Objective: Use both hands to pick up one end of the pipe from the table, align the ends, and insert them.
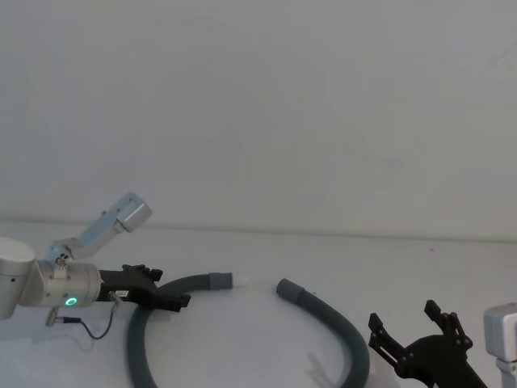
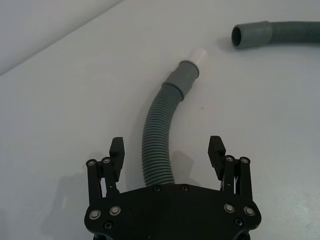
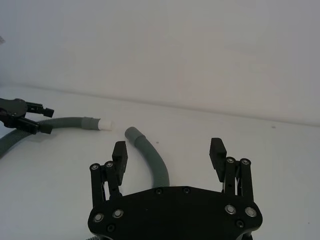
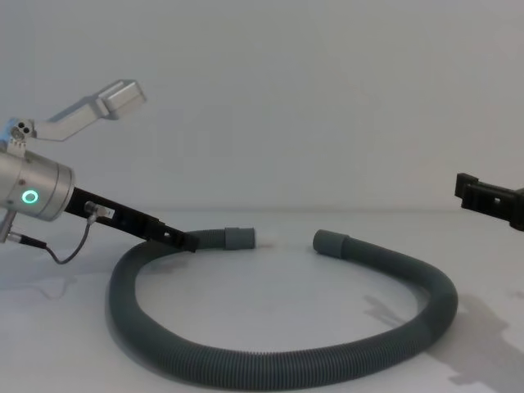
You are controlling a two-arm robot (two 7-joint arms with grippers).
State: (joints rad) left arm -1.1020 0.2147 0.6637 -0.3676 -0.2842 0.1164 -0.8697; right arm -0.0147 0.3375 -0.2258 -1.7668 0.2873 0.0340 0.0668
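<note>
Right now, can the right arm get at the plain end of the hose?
Probably yes. The right end effector is open, and the plain end lies on the table ahead of it, nothing between; the left end effector is near the other end.

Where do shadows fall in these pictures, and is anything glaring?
Left wrist view: the left gripper casts a soft shadow on the table beside the pipe. Chest view: faint shadows lie on the table below the right gripper. No glare; lighting is even.

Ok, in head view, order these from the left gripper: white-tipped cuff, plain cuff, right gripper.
1. Smooth grey cuff with white tip, just right of black left gripper.
2. Plain grey cuff, centre.
3. Black right gripper, far right.
</note>
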